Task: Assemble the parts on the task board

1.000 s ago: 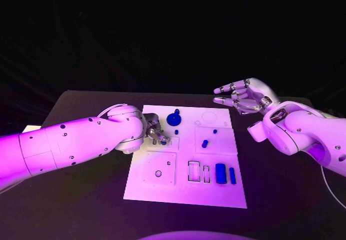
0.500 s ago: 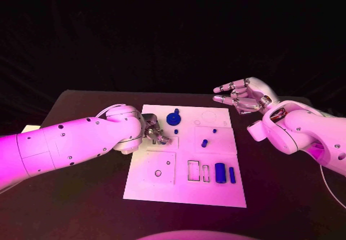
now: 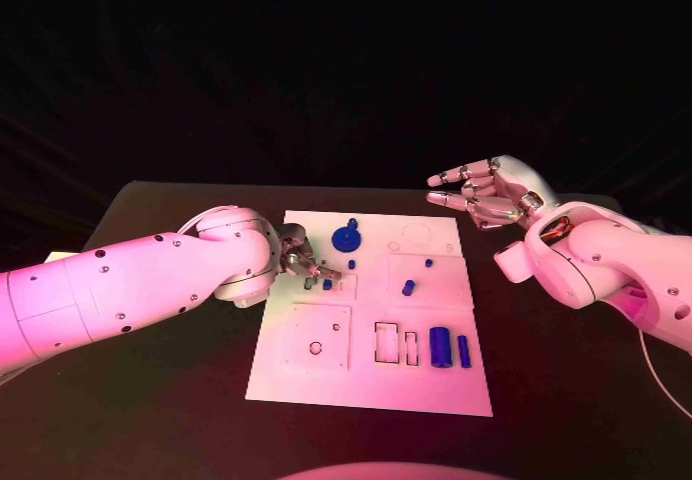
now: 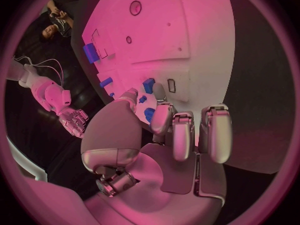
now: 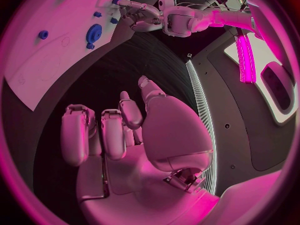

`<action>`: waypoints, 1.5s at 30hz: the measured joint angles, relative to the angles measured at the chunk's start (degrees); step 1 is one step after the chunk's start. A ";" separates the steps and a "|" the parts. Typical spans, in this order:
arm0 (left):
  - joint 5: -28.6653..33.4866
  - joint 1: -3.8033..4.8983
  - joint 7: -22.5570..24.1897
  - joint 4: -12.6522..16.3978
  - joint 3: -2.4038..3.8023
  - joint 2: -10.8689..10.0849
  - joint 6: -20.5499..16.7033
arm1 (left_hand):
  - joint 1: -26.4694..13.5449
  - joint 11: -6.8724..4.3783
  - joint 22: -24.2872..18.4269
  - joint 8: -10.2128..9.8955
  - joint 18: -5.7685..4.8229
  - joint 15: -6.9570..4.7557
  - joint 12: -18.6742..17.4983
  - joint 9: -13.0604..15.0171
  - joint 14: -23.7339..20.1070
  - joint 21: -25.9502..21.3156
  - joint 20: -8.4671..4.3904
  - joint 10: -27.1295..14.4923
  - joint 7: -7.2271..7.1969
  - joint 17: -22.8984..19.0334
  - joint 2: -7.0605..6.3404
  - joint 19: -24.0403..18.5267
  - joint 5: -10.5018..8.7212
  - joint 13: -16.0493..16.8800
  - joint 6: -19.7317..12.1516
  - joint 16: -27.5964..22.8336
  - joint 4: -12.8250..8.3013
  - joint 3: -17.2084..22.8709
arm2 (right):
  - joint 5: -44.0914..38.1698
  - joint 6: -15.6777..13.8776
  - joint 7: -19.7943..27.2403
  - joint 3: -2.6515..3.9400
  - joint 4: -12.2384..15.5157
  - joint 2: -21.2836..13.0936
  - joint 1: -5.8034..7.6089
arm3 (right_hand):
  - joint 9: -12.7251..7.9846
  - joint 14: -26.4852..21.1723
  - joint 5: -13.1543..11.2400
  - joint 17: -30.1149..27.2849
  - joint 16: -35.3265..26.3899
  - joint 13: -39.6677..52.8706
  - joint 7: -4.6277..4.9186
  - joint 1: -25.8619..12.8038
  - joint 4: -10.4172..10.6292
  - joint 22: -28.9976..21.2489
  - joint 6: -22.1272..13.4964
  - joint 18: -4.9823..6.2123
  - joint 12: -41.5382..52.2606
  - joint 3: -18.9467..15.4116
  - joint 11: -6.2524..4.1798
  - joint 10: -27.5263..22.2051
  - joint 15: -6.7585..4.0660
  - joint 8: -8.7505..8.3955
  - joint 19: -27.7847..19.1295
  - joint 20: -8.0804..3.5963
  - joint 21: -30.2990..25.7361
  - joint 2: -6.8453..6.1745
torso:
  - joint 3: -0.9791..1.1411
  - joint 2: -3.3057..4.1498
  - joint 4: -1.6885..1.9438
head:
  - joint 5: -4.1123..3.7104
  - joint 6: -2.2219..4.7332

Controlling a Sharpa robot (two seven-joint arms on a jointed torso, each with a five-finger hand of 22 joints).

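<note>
The white task board lies in the middle of the black table. My left hand hovers low over the board's far left part, with its fingertips beside a small blue piece next to a narrow slot. Thumb and fingers are apart, with nothing between them. A blue gear and a small blue peg stand just right of this hand. My right hand is raised beyond the board's far right corner, fingers spread and holding nothing.
Two more small blue pieces are in the right middle square. Two blue blocks lie flat by empty rectangular slots near the front. A round hole is at the front left. Bare table surrounds the board.
My left hand has shifted slightly over the board's far left part. The small blue piece shows beside its fingertips again. The right hand has stayed still.
</note>
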 measured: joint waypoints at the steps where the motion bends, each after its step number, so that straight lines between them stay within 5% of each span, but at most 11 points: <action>1: 0.37 0.09 -0.01 0.20 0.31 -0.24 -0.10 | 0.00 0.25 0.00 -0.17 0.00 0.00 -0.37 -0.01 0.00 -0.31 0.00 -0.26 0.13 0.00 0.00 0.00 0.00 -0.29 -0.68 0.00 -0.01 -0.76 | 0.02 0.00 0.00 -0.01 -0.10 0.02 0.00 | 0.00 0.00 0.00 0.00 0.00 0.00 0.00 0.00 0.00 0.00 0.00 0.00 0.00 0.00 0.00 0.00 0.00 0.00 0.00 0.00 0.00 0.00 | 0.00 -0.01 0.01 | -0.01 0.05; 6: 3.32 1.51 -0.03 0.29 1.85 -1.12 -0.09 | 1.67 1.45 0.00 -3.40 0.00 0.45 -3.66 -2.08 0.04 -2.51 0.15 -3.12 1.71 0.00 1.67 -0.15 0.00 -3.32 -4.51 0.00 0.05 -3.69 | 0.10 0.03 0.02 -0.07 -0.60 0.17 -0.02 | 0.00 0.00 0.00 0.00 -0.32 0.00 0.00 0.00 0.00 -0.08 0.00 0.00 0.00 0.00 -0.20 -0.20 0.00 0.00 0.00 0.00 0.00 0.00 | 0.03 -0.01 0.00 | 0.07 0.25; 9: 5.41 3.24 -0.03 -0.74 2.32 -1.43 0.35 | 4.31 2.35 0.00 -5.64 0.01 1.34 -5.53 -4.58 0.08 -3.07 1.08 -4.61 2.71 0.00 2.75 -0.20 0.00 -5.15 -5.74 0.00 0.03 -3.79 | 0.15 0.06 0.02 -0.13 -0.96 0.37 -0.04 | 0.00 0.00 0.00 0.00 -0.32 0.00 0.00 0.00 0.00 -0.08 0.00 0.00 0.00 0.00 -0.20 -0.20 0.00 0.00 0.00 0.00 0.00 0.00 | 0.06 -0.01 -0.02 | 0.18 0.32; 14: 7.33 6.78 -0.03 -4.47 2.80 -1.09 1.38 | 5.14 2.54 -0.01 -6.26 0.01 1.36 -5.72 -5.59 0.10 -3.07 1.15 -4.81 2.86 0.00 2.86 -0.11 0.00 -5.51 -5.89 0.00 0.03 -3.79 | 0.20 0.15 0.02 -0.19 -1.48 0.64 -0.17 | 0.00 0.00 0.00 0.00 -0.32 -0.05 0.00 0.00 -0.01 -0.08 0.00 0.00 0.00 0.01 -0.20 -0.20 0.00 0.00 0.00 0.00 0.00 0.00 | 0.10 0.02 -0.05 | 0.53 0.48; 19: 7.33 8.56 -0.08 -10.95 2.70 1.95 3.81 | 6.30 2.86 -0.01 -6.83 0.00 1.36 -6.35 -6.53 0.10 -3.39 1.14 -5.14 2.86 0.00 3.41 -0.11 0.00 -6.14 -5.88 0.00 0.03 -3.79 | 0.24 0.19 0.02 -0.22 -1.71 0.72 -0.23 | 0.00 0.00 0.23 0.04 -0.32 -0.05 0.00 0.00 0.15 -0.08 0.00 0.00 0.00 -0.15 -0.20 -0.20 0.00 0.00 0.00 0.00 0.00 0.00 | 0.14 0.03 0.05 | 0.77 0.91; 28: 4.12 8.91 -0.10 -19.93 1.07 7.46 9.62 | 7.25 2.86 -0.01 -7.14 0.01 1.56 -6.36 -7.49 -0.10 -3.39 1.34 -5.14 3.12 0.04 3.91 -0.31 0.00 -6.29 -5.62 0.00 -0.15 -3.61 | 0.32 0.27 0.09 -0.22 -1.83 1.01 -0.25 | 0.01 0.00 0.23 0.04 -0.32 -0.05 0.00 0.00 0.15 -0.08 0.00 0.00 0.01 -0.15 -0.20 -0.20 0.00 0.00 0.00 0.00 0.00 0.01 | 0.03 0.14 -0.15 | 1.45 1.13; 36: 2.58 8.79 -0.11 -22.81 0.37 9.39 12.38 | 7.55 2.86 -0.01 -7.14 0.01 1.55 -5.88 -7.97 -0.10 -3.39 1.34 -5.14 3.05 0.04 4.22 -0.31 0.00 -5.59 -4.62 0.00 -0.13 -3.27 | 0.35 0.32 0.14 -0.22 -1.88 1.08 -0.25 | 0.01 0.00 0.23 0.03 -0.32 -0.04 0.00 -0.24 0.15 -0.07 0.00 0.00 0.01 -0.15 -0.20 -0.20 0.00 0.00 0.01 0.00 -0.12 0.25 | 0.01 0.10 -0.08 | 1.40 1.09; 45: 2.33 7.41 -0.05 -24.89 -0.42 11.15 14.11 | 8.01 2.63 -0.01 -7.14 0.01 1.55 -5.44 -8.26 -0.10 -3.12 1.34 -4.90 2.75 0.03 4.67 -0.31 0.00 -5.27 -4.33 0.00 -0.28 -3.12 | 0.36 0.42 0.20 -0.23 -1.81 1.18 -0.26 | 0.01 0.00 0.23 0.03 -0.32 -0.10 0.00 -0.22 -0.01 -0.14 0.00 0.00 0.01 -0.31 -0.20 -0.20 0.00 0.00 0.00 0.00 -0.21 0.23 | 0.00 0.08 -0.09 | 1.60 0.94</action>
